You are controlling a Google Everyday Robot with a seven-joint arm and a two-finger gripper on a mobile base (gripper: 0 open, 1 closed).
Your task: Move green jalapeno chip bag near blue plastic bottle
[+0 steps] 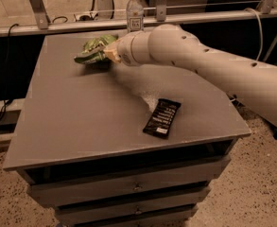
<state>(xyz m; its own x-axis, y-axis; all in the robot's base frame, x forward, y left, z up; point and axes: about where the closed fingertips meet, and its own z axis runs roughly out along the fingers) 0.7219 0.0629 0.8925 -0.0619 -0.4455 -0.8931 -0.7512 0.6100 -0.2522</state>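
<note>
While the white arm [199, 60] reaches over the grey bench [76, 122], its pincer [108, 54] is clamped on the crinkly green jalapeno chip bag [91, 50], near the clear blue plastic bottle [134, 14]; the flat black bar wrapper [162, 117] lies well apart.

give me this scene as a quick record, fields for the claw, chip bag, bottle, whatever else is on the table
claw: at the right end of the chip bag, over the far part of the table, mostly hidden behind the wrist
green jalapeno chip bag: far-left area of the table, crumpled
blue plastic bottle: upright at the far edge, white cap on
bag vs bottle: apart, bag left of and in front of the bottle
black bar wrapper: flat, near-right area
table: grey top, drawers below
</note>
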